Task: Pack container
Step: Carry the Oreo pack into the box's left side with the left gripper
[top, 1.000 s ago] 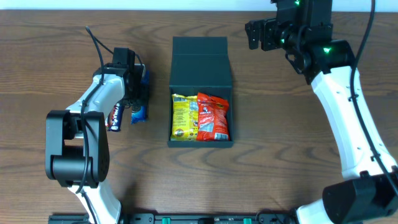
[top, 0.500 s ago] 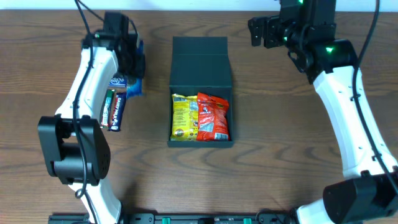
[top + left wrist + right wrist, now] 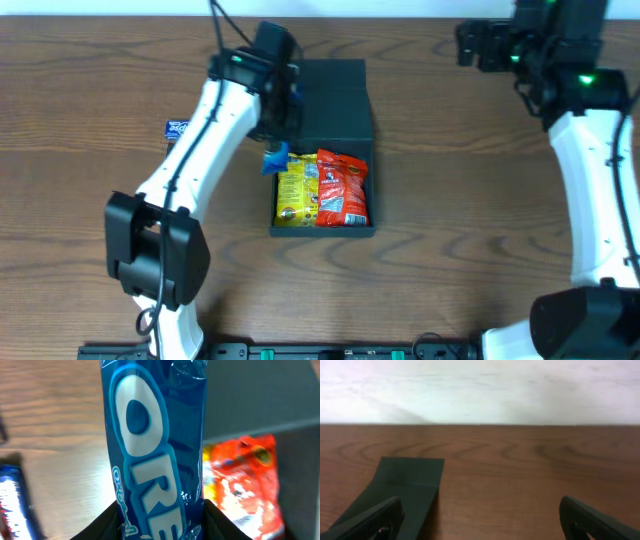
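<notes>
The left arm rises from its base at the near left edge of the table (image 3: 470, 240) and stretches slantwise away and to the right, its forearm long and nearly straight; in the middle of the table sits the container (image 3: 335, 105), lid flap thrown back flat on the far side, with a yellow packet (image 3: 291, 190) and a red packet (image 3: 342, 187) lying side by side inside; the left claw (image 3: 277, 128) hangs above the container's left wall, pointing down, pinched on a blue Oreo packet (image 3: 155, 455) whose lower end dangles over the yellow packet's far corner; a small blue packet (image 3: 177, 128) lies on the table left of the arm; the right arm reaches up the right side to the far edge, and the right claw (image 3: 480, 521) is spread wide and holds nothing, well apart from the container.
</notes>
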Tool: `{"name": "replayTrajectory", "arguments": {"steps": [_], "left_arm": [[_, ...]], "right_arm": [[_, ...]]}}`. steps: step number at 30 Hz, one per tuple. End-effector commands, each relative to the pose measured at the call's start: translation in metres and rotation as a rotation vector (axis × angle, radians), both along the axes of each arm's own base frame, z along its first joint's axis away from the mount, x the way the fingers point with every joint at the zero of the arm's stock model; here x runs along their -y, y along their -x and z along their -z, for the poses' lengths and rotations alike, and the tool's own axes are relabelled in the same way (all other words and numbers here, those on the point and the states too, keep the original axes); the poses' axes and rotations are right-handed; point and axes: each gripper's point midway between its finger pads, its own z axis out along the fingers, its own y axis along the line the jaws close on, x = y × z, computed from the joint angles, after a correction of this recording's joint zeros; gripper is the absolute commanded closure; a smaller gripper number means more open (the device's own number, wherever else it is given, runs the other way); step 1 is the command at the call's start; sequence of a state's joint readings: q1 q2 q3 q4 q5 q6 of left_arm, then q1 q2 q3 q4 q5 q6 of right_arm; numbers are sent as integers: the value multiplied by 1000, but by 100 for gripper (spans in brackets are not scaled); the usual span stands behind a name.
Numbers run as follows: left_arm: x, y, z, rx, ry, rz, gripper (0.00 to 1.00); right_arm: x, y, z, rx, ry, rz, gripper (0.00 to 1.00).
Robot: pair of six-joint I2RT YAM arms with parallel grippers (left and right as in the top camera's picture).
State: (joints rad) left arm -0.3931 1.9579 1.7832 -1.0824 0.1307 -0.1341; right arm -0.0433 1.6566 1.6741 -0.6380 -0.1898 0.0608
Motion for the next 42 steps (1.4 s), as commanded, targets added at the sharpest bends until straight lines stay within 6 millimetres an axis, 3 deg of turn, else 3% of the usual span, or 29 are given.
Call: {"name": "replayTrajectory", "arguments": {"steps": [1, 11, 23, 33, 42], "left_arm": [[14, 8, -2, 3, -13, -12, 94], [12, 38, 37, -94, -89, -153, 94], [12, 62, 52, -129, -177, -176, 94], [-5, 63, 55, -111, -263, -174, 94], [-7, 68, 64, -124, -276, -128, 94]], "right_arm": [[-1, 8, -9, 6, -44, -12, 1], [-1, 12, -4, -20, -44, -11, 1], [-1, 14, -1, -38, -45, -11, 1], [-1, 14, -1, -38, -46, -11, 1], [-1, 14, -1, -38, -47, -10, 1]]}}
